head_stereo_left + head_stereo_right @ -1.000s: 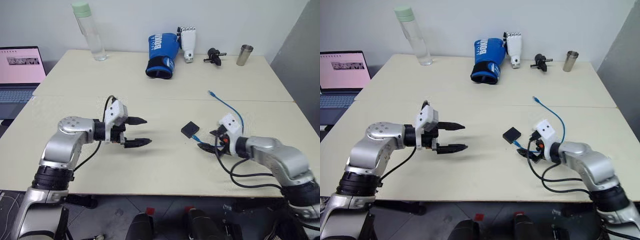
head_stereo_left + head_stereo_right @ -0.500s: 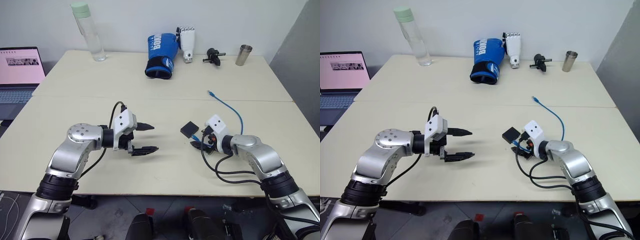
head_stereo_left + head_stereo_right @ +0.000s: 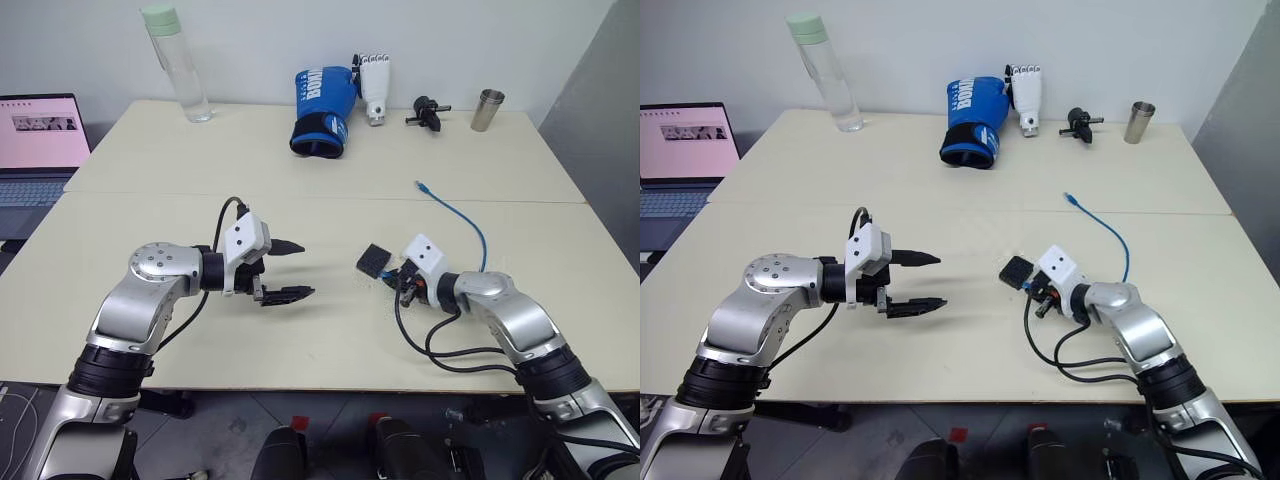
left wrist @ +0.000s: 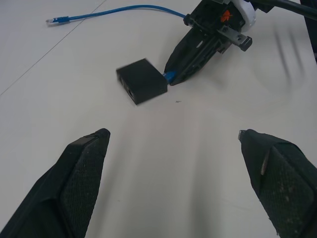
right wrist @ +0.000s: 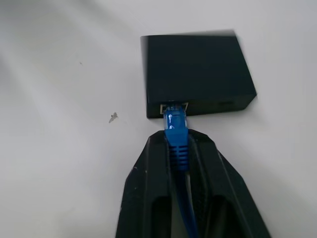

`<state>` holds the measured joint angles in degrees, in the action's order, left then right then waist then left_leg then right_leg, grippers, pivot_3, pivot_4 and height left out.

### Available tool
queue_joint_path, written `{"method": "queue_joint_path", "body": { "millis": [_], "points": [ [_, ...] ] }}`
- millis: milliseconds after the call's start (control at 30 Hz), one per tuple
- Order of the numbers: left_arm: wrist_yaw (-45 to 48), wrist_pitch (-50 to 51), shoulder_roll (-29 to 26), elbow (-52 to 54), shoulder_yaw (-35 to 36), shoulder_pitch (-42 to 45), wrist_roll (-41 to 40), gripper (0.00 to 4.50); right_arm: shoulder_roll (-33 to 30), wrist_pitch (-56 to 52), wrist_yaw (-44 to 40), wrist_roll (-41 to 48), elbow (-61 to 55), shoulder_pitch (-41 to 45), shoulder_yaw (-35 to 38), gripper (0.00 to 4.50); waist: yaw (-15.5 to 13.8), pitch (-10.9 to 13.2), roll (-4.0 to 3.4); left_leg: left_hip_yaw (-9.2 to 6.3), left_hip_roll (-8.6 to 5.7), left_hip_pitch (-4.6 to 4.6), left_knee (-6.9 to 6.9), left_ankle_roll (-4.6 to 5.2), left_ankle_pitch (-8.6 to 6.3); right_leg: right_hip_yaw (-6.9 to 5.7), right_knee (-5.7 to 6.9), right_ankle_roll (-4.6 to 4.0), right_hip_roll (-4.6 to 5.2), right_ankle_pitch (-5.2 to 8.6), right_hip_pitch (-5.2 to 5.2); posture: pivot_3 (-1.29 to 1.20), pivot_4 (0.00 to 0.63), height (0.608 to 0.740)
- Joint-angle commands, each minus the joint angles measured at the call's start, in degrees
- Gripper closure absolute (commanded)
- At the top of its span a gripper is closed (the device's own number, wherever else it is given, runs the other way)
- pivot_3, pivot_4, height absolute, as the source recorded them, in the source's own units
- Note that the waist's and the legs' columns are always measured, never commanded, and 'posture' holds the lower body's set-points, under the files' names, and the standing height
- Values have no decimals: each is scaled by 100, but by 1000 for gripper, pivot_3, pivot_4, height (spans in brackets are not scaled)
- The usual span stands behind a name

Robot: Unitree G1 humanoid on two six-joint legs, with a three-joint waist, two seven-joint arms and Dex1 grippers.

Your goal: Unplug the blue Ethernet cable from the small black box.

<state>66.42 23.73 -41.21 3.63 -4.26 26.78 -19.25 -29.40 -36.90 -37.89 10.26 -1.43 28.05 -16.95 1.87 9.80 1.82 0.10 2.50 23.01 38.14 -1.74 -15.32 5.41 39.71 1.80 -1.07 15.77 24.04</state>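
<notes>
Cable first: we see the blue Ethernet cable (image 5: 176,130) pinched at its boot by our right gripper (image 5: 177,148), plug seated in the small black box (image 5: 195,72) on the table (image 3: 300,200). Light box likely slides; left gripper (image 3: 287,270), spread wide, should brace it.

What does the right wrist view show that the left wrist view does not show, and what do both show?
Right wrist view alone: the port where the blue Ethernet cable enters the small black box, with the right end effector shut on the cable's blue boot.

Left wrist view alone: the open left end effector and the cable's free end lying on the table.

Both: box, cable, right end effector.
</notes>
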Motion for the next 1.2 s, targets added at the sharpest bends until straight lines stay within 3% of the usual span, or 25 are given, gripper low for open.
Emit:
{"method": "queue_joint_path", "body": {
  "millis": [33,167,267,367,633,800,1167,1200],
  "points": [
    [-14,6,-38,-24,183,138,-118,27,-426,323,-258,-202,-179,38,191,4354,-14,1,-1,1,-1,0,0,0,0,1,0,0,1,0,0,0,150,740],
    [-44,279,-71,-288,412,397,-331,27,-903,1253,-544,-566,-270,322,205,4354,-10,1,0,1,-6,1,2,0,0,-2,-4,1,6,0,-1,0,150,740],
    [-112,1022,-23,-420,708,750,-851,27,-1147,2424,-630,-973,-4,621,203,4354,7,3,0,0,-4,2,1,0,0,-2,0,1,1,0,3,0,150,740],
    [-177,2127,60,-492,1050,1211,-1660,27,-1391,4758,-298,-1796,774,1064,23,4354,19,3,0,0,2,-1,-2,0,-1,-2,-2,1,-5,1,1,0,150,740],
    [-293,2257,406,-762,897,1723,-1771,27,-984,7554,437,-2785,2247,1857,-158,4354,63,4,1,3,0,0,-2,-4,2,2,-2,-1,2,-1,2,0,150,740],
    [-355,1794,726,-1236,721,2065,-1480,27,-801,8114,871,-3338,2551,2132,-167,4354,51,4,1,3,-4,-1,3,-19,11,4,10,-2,8,-1,3,0,150,740],
    [-324,1156,1192,-1817,481,2385,-1066,27,-602,8069,1043,-3591,2510,2283,-99,4354,51,3,1,5,-5,-2,3,-23,13,8,14,-2,10,-1,4,0,150,740],
    [-317,1096,1210,-1858,475,2399,-1030,215,-600,8063,1042,-3594,2519,2290,-98,4354,51,3,1,4,-5,-2,3,-23,13,7,14,-2,9,-1,4,0,150,740]
  ]
}}
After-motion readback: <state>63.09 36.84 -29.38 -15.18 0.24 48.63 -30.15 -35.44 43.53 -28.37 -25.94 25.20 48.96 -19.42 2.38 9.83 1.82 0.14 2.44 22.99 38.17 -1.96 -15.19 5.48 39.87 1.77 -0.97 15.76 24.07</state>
